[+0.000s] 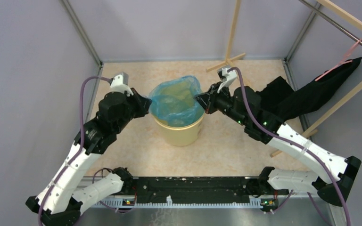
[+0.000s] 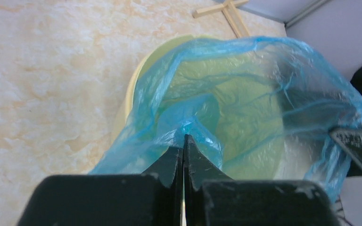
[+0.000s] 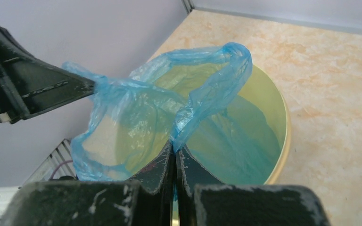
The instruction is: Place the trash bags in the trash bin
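Left gripper (image 2: 184,141) pinched the trash bag (image 2: 245,94) by one edge, right gripper (image 3: 174,148) clamped the opposite edge, and the film was spread open over the trash bin (image 1: 181,134).

Crinkly glossy film bag (image 2: 245,94), smooth matt plastic bucket (image 1: 181,134).

Pale purple walls (image 1: 28,70) stand around a sandy tabletop (image 1: 132,150). A wooden stand (image 1: 231,40) is at the back. A black cloth (image 1: 320,92) hangs at the right.
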`<state>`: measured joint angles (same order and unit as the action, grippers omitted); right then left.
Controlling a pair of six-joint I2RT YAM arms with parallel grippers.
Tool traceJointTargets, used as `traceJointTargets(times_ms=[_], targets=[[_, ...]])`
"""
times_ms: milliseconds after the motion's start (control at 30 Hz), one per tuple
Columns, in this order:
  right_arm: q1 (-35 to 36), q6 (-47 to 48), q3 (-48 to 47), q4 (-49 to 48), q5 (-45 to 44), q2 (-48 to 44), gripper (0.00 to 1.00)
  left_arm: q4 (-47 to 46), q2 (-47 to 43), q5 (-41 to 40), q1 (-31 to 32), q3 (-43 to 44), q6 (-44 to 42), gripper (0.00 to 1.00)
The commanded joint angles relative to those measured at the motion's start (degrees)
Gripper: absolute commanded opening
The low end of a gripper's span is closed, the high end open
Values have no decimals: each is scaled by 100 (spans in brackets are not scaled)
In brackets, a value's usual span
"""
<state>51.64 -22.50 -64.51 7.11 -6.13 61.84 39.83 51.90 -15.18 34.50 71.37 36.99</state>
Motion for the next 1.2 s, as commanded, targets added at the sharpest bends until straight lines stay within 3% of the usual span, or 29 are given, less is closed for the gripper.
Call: traceJointTargets(times_ms=[0, 267, 400, 800, 900, 1167], targets=[[28, 46, -174, 556, -34, -257, 1, -838, -886, 628, -1, -779, -465, 0], [22, -462, 517, 1001, 21, -884, 7, -480, -2710, 587, -1, -2178, -242, 0], [24, -613, 829, 1077, -138, -997, 7, -355, -3074, 679, 2, -2674, 10, 0], [22, -754, 1285, 1498, -478, -1255, 8, -502, -2918, 1063, 2, -3337, 107, 0], [22, -687, 1381, 1506, -691, -1387, 19, -496, -2727, 917, -4, -3306, 165, 0], [-162, -245, 2018, 513, -1592, -1242, 16, -1312, -2144, 548, -2, -3521, 200, 0]])
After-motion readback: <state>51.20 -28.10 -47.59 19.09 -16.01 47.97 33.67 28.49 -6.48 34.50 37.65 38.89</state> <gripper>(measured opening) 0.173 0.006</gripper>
